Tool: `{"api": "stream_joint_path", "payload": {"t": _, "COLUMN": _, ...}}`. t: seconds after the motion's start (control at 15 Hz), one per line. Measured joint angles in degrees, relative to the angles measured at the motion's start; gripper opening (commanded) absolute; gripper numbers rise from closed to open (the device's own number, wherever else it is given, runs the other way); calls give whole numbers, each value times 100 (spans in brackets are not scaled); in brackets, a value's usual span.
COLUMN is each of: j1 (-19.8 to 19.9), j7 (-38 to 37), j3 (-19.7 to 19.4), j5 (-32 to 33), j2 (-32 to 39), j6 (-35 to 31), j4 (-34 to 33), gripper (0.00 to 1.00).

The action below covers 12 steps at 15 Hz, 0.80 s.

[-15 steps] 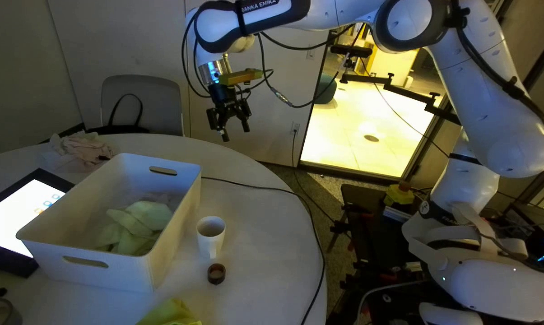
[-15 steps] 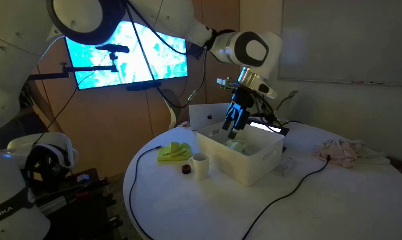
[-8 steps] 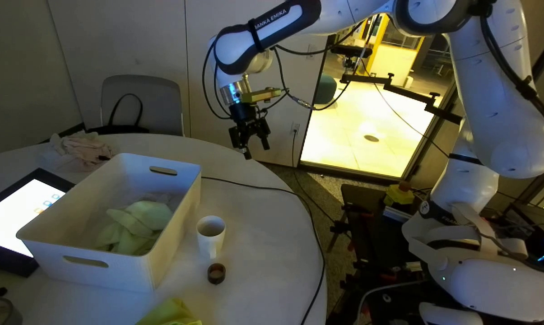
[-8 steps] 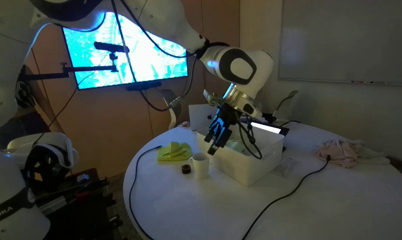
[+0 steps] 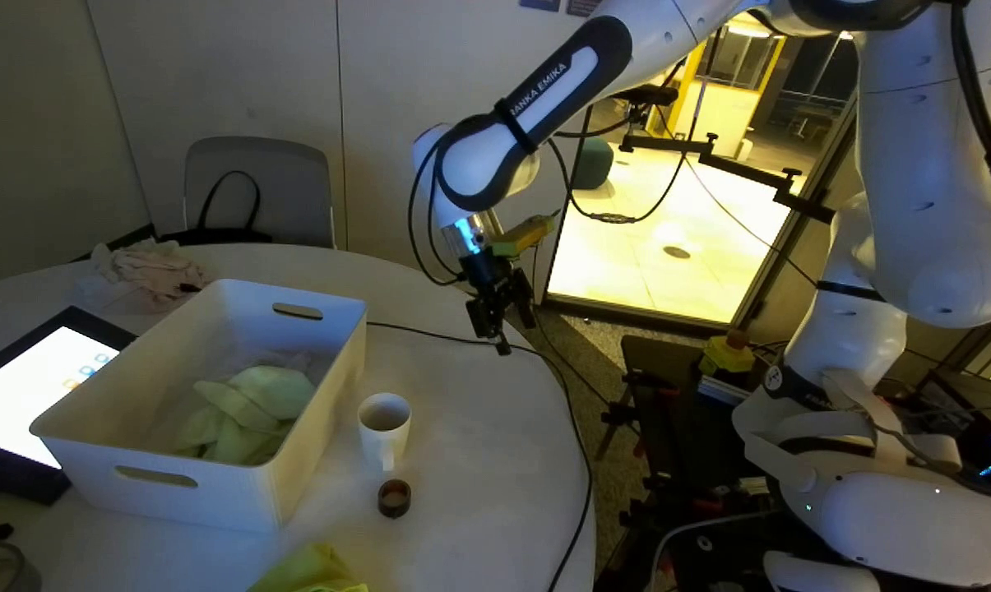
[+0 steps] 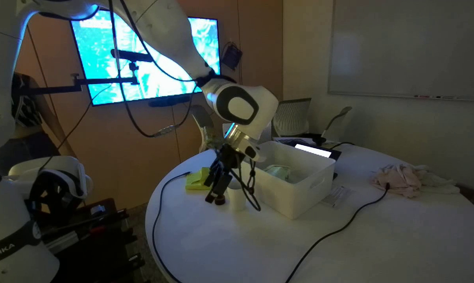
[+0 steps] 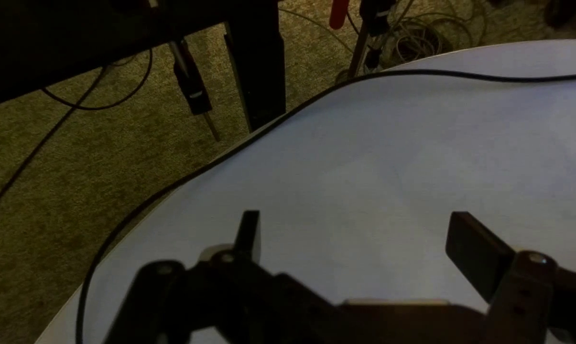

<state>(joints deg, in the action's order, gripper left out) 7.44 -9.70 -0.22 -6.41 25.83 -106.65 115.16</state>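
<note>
Round white table (image 5: pixel 495 493), jaws spread wide above it, black cable (image 7: pixel 421 72) along its edge lower than the jaws, white mug (image 5: pixel 380 445) and brown roll (image 5: pixel 394 498) lower and to one side of them, bin (image 5: pixel 224 495) with pale green cloth (image 5: pixel 257 403) past the mug.

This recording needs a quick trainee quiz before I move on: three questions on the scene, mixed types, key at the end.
1. Do the fingers stand apart or together, and do they hold anything?
2. True or false: the white mug stands upright, outside the white bin.
3. What colour is the cloth heaped in that bin? A: pink; B: pale green; C: black.

Key: 1. Apart, holding nothing. 2. True. 3. B.
</note>
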Motion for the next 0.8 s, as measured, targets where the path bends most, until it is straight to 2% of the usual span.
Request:
{"api": "stream_joint_path", "payload": {"t": 0.2, "j1": -285, "j7": -2, "j3": 14, "j5": -2, "j2": -325, "j6": -849, "j4": 940, "gripper": 100}}
{"api": "stream_joint_path", "payload": {"t": 0.4, "j1": -502, "j7": -2, "j3": 76, "j5": -109, "j2": -493, "j6": -1771, "j4": 1573, "gripper": 100}}
{"api": "stream_joint_path", "payload": {"t": 0.6, "j1": -636, "j7": 27, "j3": 230, "j5": -397, "j2": -509, "j6": -2539, "j4": 1846, "gripper": 100}}
{"api": "stream_joint_path", "payload": {"t": 0.8, "j1": -703, "j7": 177, "j3": 487, "j5": -808, "j2": -491, "j6": -3022, "j4": 1866, "gripper": 100}}
